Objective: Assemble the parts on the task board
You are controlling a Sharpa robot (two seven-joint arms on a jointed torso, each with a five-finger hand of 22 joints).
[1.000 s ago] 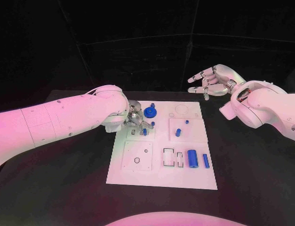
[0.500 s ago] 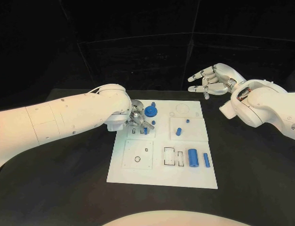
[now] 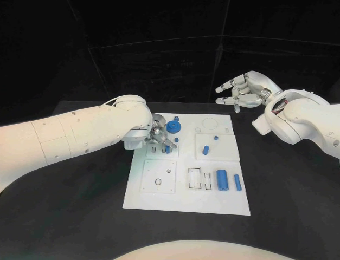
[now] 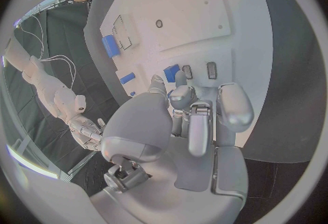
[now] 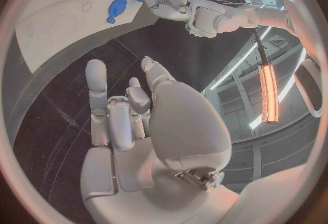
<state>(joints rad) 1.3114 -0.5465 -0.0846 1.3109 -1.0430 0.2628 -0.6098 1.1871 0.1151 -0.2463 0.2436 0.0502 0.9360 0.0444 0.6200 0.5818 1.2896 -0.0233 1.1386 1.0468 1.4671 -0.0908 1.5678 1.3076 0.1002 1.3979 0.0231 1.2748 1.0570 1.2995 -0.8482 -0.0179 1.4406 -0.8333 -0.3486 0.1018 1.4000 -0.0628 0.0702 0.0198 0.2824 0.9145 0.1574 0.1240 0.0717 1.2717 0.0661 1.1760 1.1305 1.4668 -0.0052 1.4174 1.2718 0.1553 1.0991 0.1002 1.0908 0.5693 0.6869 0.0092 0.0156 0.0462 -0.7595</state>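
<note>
From my remote station, this reads as a robotics lab: a black table [image 3: 295,206] ringed by dark curtains [image 3: 170,65], a white task board [image 3: 187,203] at its centre, and a long ceiling strip light [image 5: 267,93] overhead.

Right hand [image 5: 136,125], fingers [image 5: 95,93] apart, beyond the task board's back right corner.

head overhead, wrists close, sharing task board [image 3: 187,200]

The flat white rectangular task board [image 3: 187,200] lies mid-frame in the head view. A round blue gear-like part [image 3: 173,128] sits at its upper left. A blue cylinder [image 3: 223,181] and slimmer blue pin [image 3: 237,184] lie at lower right.
</note>
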